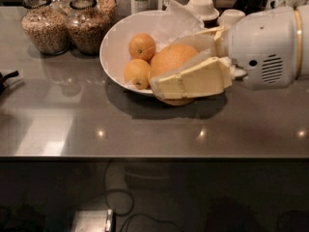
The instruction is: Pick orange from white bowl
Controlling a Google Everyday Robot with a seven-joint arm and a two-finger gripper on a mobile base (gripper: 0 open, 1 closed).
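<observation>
At the right side of the white bowl (108,47), the pincer (169,64) grasps the large orange (174,58).

Camera view: the pincer reaches in from the right, its white arm housing over the grey surface (72,129). One cream finger (193,81) lies across the near face of the orange and the other runs behind it, so the fruit sits clamped between them at the bowl's near right rim. Two smaller oranges (142,46) lie in the bowl just left of it, with crinkled paper (178,21) behind. Two glass jars (46,25) of grain stand left of the bowl, and white cups (202,6) stand behind it.
</observation>
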